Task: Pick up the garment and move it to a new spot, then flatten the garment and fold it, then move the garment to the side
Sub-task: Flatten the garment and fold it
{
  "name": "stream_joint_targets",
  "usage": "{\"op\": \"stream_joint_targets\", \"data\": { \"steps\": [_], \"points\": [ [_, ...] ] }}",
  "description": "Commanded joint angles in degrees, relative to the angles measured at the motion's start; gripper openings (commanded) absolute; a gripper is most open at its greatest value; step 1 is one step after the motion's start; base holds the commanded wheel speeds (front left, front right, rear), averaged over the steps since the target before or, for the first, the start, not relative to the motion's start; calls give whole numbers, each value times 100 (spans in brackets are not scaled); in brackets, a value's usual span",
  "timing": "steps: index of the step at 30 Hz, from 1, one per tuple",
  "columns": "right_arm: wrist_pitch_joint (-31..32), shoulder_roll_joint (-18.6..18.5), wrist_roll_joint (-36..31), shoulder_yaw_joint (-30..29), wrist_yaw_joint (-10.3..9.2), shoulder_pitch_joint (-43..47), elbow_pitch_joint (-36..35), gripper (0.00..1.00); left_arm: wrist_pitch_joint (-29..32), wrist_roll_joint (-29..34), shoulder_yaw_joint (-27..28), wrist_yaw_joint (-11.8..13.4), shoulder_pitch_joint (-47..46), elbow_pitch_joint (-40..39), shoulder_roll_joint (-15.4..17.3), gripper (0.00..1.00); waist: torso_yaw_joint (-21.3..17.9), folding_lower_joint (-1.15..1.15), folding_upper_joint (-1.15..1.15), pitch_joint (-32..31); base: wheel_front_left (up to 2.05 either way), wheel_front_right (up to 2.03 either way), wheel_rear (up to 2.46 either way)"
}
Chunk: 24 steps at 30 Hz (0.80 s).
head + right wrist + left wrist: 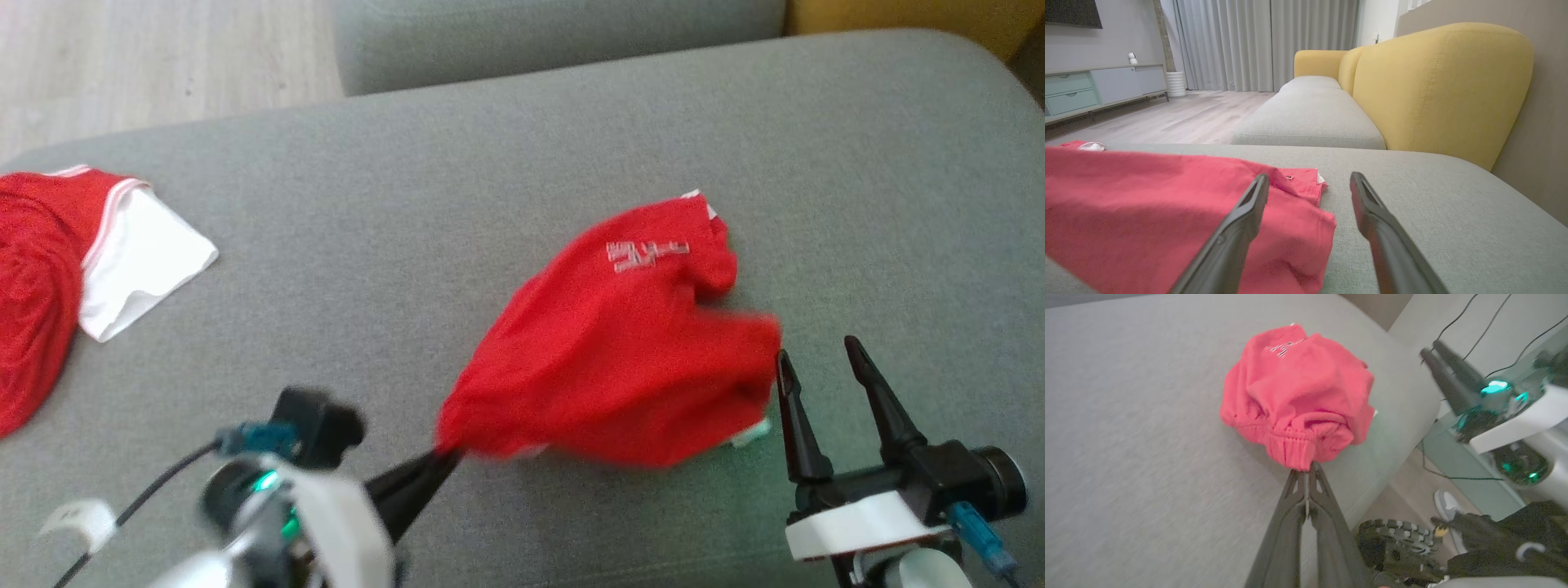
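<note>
The garment (620,351) is a red piece of clothing with a small pale print, bunched on the grey sofa cushion (457,204). My left gripper (447,456) is shut on its lower left edge; the left wrist view shows the fingers pinching the elastic hem of the garment (1298,396) at the left gripper's tips (1306,467). My right gripper (816,351) stands open just right of the cloth, holding nothing. In the right wrist view the right gripper (1308,179) has its left finger over the garment (1167,204) and its right finger over bare cushion.
A second red and white garment (90,269) lies at the cushion's left edge. Wooden floor (147,57) shows beyond it. A yellow sofa back (1437,85) rises to the right, with another grey seat (1310,110) behind. A cabinet (1098,85) stands across the room.
</note>
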Motion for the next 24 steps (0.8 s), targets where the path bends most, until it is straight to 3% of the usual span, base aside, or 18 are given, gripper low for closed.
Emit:
{"op": "stream_joint_targets", "data": {
  "steps": [1,4,7,8,10,11,14,20,24],
  "points": [
    [-61,-48,-21,121,-4,-34,-150,100,209,40,314,187,40,-246,567,0,59,0,0,-105,0,0,0],
    [-61,-47,-1,137,-4,1,-149,100,356,-11,318,426,408,-171,966,0,52,0,0,-130,0,0,0],
    [-61,-47,14,143,-4,25,-131,100,186,-33,332,575,665,100,978,0,42,0,0,-128,0,0,0],
    [-61,-51,15,150,-4,30,-124,100,68,-22,355,643,719,217,906,6,38,0,0,-128,0,0,0],
    [-61,-63,21,173,-4,34,-114,100,-126,45,345,723,798,406,776,63,14,0,0,-129,0,0,0],
    [-61,-83,22,182,-4,31,-109,100,-262,102,338,818,876,539,695,100,-24,0,0,-132,0,0,0],
    [-61,-94,19,163,-4,27,-119,100,-440,155,427,995,946,576,656,100,-59,0,0,-139,0,0,0],
    [-61,-129,17,130,-4,69,-157,100,-1044,403,953,1712,1077,121,773,100,-125,0,0,-154,0,0,0],
    [-61,-130,4,158,-4,33,-177,100,-1187,401,844,1419,792,-361,423,100,-159,0,0,-66,0,0,0]
  ]
}}
